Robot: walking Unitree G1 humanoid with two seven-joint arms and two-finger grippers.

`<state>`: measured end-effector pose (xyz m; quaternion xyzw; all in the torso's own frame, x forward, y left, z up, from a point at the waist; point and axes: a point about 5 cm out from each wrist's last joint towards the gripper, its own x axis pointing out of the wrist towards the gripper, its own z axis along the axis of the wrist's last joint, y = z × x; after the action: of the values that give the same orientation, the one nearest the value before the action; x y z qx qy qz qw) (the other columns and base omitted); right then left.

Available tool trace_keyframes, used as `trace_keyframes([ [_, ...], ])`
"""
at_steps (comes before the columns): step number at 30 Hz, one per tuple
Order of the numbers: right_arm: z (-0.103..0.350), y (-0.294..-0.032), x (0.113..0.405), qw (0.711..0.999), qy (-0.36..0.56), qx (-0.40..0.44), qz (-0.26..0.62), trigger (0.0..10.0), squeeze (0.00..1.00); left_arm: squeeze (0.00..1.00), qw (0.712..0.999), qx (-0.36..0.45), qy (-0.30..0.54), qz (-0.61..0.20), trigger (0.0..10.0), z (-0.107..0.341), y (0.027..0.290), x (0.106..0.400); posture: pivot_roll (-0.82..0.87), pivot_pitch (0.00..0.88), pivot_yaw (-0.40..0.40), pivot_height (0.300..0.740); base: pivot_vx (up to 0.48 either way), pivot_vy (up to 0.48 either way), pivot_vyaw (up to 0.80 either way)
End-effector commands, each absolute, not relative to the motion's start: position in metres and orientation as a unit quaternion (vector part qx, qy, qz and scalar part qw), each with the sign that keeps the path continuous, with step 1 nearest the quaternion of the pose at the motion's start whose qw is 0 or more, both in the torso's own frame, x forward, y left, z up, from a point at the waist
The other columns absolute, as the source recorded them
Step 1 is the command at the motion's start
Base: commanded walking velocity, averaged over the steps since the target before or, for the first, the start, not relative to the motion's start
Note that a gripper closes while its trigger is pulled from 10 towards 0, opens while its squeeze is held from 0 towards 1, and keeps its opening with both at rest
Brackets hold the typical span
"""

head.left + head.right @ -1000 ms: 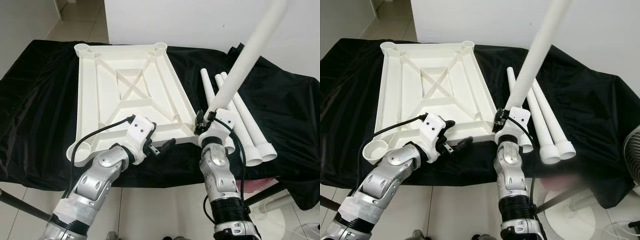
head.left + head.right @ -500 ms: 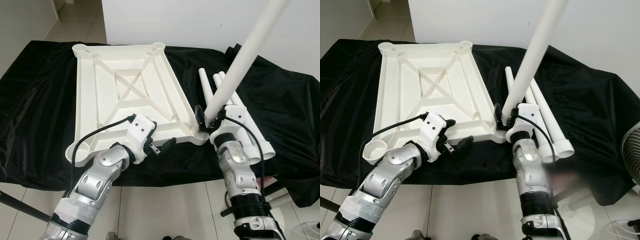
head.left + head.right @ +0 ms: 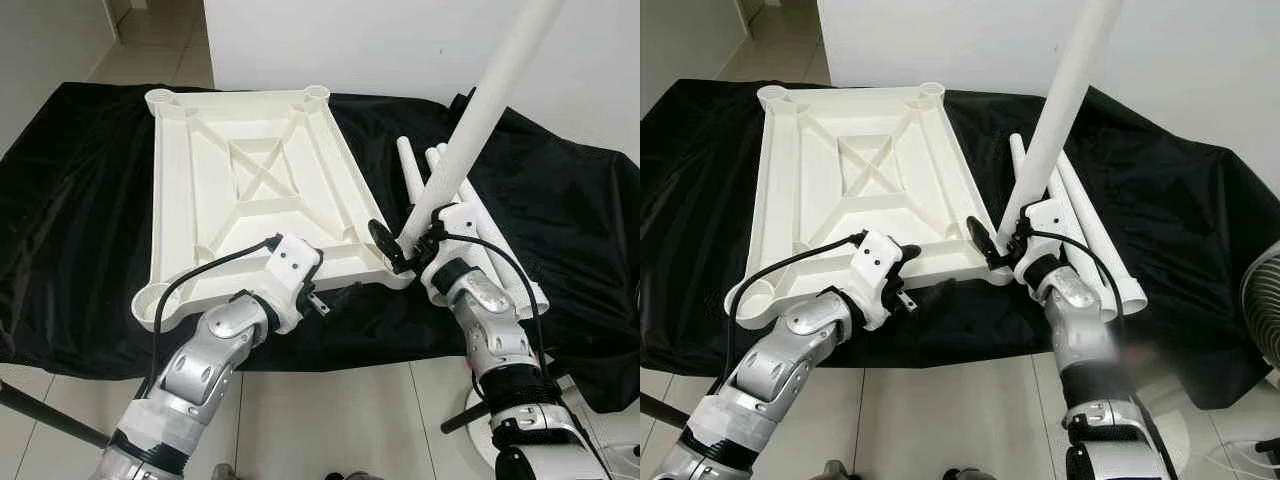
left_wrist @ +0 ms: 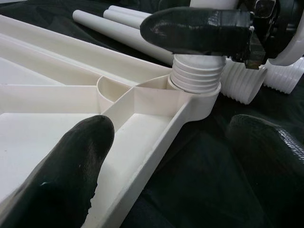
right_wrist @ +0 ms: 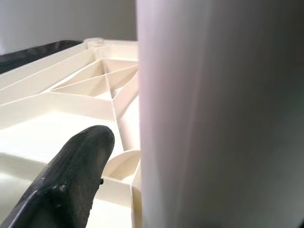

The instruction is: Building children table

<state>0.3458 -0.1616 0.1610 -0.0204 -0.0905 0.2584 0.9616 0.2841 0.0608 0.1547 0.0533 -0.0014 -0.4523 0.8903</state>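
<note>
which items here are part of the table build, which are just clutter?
In the job:
- tabletop, upside down on the black cloth
- table leg, threaded end at the near right corner socket, held by the right gripper
- spare legs, lying beside the tabletop
- left gripper, astride the tabletop's near edge

Lying about:
- black cloth
- fan, right edge

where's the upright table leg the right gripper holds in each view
Left eye view: upright table leg slants up from the tabletop's near right corner socket to the top edge.
Right eye view: same slant, right of centre.
Left wrist view: its ribbed threaded end sits in the socket, top centre.
Right wrist view: a blurred white column on the right half.
Shared landmark: that corner socket.
</note>
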Motion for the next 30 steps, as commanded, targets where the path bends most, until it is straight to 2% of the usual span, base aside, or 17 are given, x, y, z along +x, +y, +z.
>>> trace_keyframes([
  [1,0.16,-0.165,0.348,0.958,-0.087,-0.032,0.272,4.9,0.0,0.0,0.887,0.057,0.005,-0.458,10.0,0.15,0.06,0.28,0.04,0.057,-0.066,0.74,0.0,0.0,0.0],
  [2,0.16,-0.165,0.348,0.958,-0.087,-0.032,0.272,4.9,0.0,0.0,0.887,0.057,0.005,-0.458,10.0,0.15,0.06,0.28,0.04,0.057,-0.066,0.74,0.0,0.0,0.0],
  [3,0.159,-0.167,0.349,0.957,-0.085,-0.033,0.276,4.0,0.0,0.0,0.887,0.056,0.005,-0.458,10.0,0.15,0.06,0.28,0.04,0.058,-0.068,0.74,0.0,0.0,0.0],
  [4,0.158,-0.17,0.35,0.956,-0.082,-0.034,0.279,0.0,0.0,0.0,0.887,0.057,0.005,-0.458,10.0,0.15,0.06,0.279,0.04,0.061,-0.071,0.74,0.0,0.0,0.0],
  [17,0.151,-0.183,0.349,0.96,-0.072,-0.022,0.269,0.0,0.0,0.0,0.889,0.056,0.007,-0.454,10.0,0.15,0.062,0.279,0.04,0.074,-0.067,0.74,0.0,0.0,0.0],
  [18,0.15,-0.184,0.349,0.962,-0.069,-0.017,0.263,1.1,0.0,0.0,0.889,0.056,0.007,-0.454,10.0,0.15,0.062,0.279,0.04,0.083,-0.063,0.74,0.0,0.0,0.0],
  [19,0.15,-0.184,0.349,0.962,-0.069,-0.017,0.263,1.1,0.0,0.0,0.889,0.056,0.007,-0.454,10.0,0.15,0.062,0.279,0.04,0.083,-0.063,0.74,0.0,0.0,0.0],
  [20,0.149,-0.185,0.35,0.963,-0.068,-0.013,0.26,10.0,0.0,0.0,0.889,0.056,0.007,-0.454,10.0,0.15,0.062,0.279,0.04,0.083,-0.063,0.74,0.0,0.0,0.0],
  [30,0.143,-0.167,0.348,0.983,-0.062,0.015,0.17,10.0,0.0,0.0,0.887,0.052,0.005,-0.458,10.0,0.15,0.062,0.278,0.03,0.087,-0.056,0.74,0.0,0.0,0.0],
])
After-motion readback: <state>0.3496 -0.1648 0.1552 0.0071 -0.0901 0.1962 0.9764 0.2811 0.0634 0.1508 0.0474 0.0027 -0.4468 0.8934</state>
